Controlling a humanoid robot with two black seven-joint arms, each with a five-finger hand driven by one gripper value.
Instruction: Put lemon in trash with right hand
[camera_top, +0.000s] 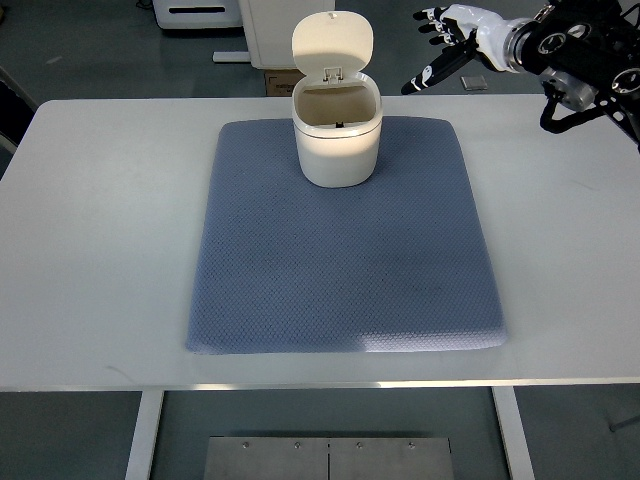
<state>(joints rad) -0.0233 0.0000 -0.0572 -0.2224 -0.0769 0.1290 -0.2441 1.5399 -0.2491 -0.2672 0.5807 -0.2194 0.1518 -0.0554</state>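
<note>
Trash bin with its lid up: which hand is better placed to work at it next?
Right. The right hand hovers open at the table's far edge, near the trash bin; the left isn't in view. No lemon is visible.

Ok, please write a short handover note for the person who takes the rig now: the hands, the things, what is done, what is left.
Right robot hand: raised at the table's far edge, just right of the bin, fingers spread, holding nothing.
Left arm: not in view.
Trash bin: on the far part of the blue mat, lid open.
Lemon: not visible on the table; the bin's inside is not clear to see.
Done or left: cannot confirm; check inside the bin.
</note>
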